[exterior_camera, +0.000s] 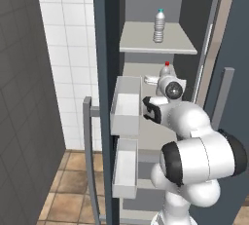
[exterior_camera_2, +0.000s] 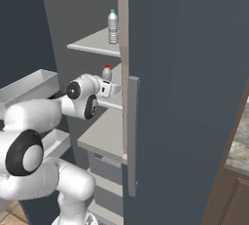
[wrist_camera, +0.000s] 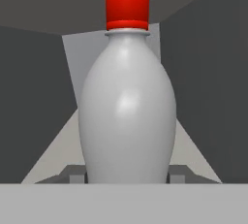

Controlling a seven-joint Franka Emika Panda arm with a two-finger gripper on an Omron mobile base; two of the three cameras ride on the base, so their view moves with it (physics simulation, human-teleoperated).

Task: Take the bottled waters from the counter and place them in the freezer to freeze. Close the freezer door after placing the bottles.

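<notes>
The freezer (exterior_camera: pixel 155 48) stands open, its door (exterior_camera: pixel 103 73) swung out to the left with white bins (exterior_camera: pixel 125 106) on its inside. A teal-capped bottled water (exterior_camera: pixel 159 26) (exterior_camera_2: pixel 113 27) stands upright on the upper shelf (exterior_camera: pixel 146 44). My gripper (exterior_camera: pixel 165 79) (exterior_camera_2: pixel 109 82) (wrist_camera: pixel 127 174) reaches in over the middle shelf (exterior_camera_2: pixel 104 134) and is shut on the red-capped bottled water (exterior_camera: pixel 167 68) (exterior_camera_2: pixel 107 71) (wrist_camera: pixel 127 116), which it holds upright. Both fingertips (wrist_camera: pixel 72 173) press its lower sides. The hand hides the bottle's base, so I cannot tell whether it rests on the shelf.
A closed blue-grey door (exterior_camera_2: pixel 189 87) with a vertical bar handle (exterior_camera_2: pixel 132 136) stands close on the right of the opening. A strip of marbled counter (exterior_camera_2: pixel 239 146) over brown cabinets shows at the far right. A white tiled wall (exterior_camera: pixel 68 48) lies to the left.
</notes>
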